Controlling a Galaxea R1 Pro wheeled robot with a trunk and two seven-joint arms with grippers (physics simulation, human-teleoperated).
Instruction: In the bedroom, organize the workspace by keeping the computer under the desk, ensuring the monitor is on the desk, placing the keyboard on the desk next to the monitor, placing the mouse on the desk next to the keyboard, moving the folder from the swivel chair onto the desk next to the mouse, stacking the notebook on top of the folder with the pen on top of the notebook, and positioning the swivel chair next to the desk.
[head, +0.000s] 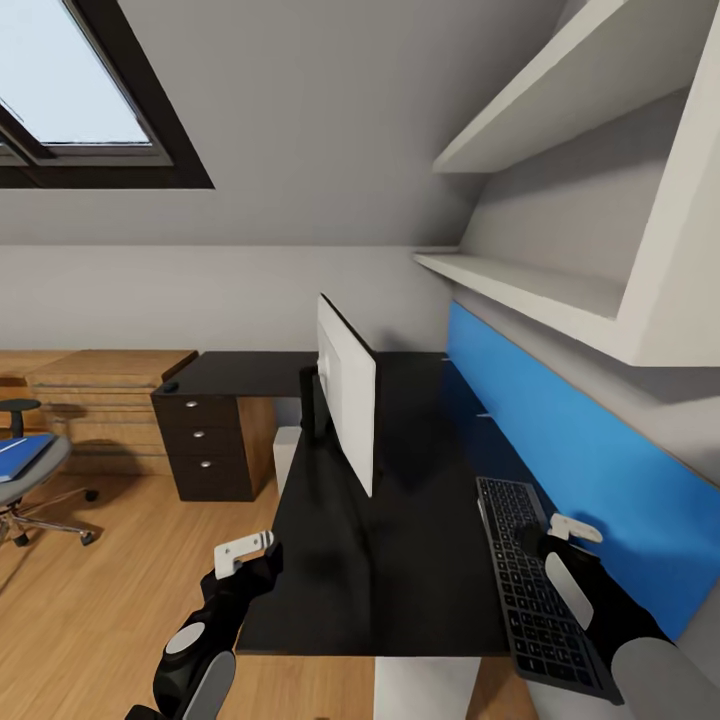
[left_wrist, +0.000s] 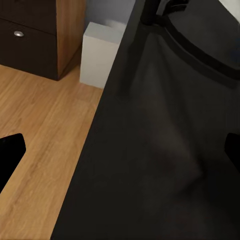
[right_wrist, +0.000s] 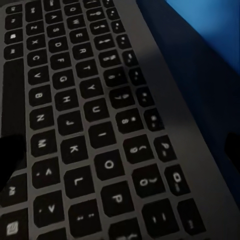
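So the monitor (head: 347, 400) was up on the black worktop (head: 400, 590), and the keyboard (head: 535, 585) lay there too, by the blue wall panel (head: 590, 470), a bit apart from the screen. Right pincer (head: 553, 535) hung just over the keys, left pincer (head: 243, 558) at the left edge; couldn't tell whether either was apart or together. The folder (head: 22, 455) was on the swivel chair (head: 30, 480), well away. I'd say most of the job was left: mouse, folder, notebook, pen, chair.
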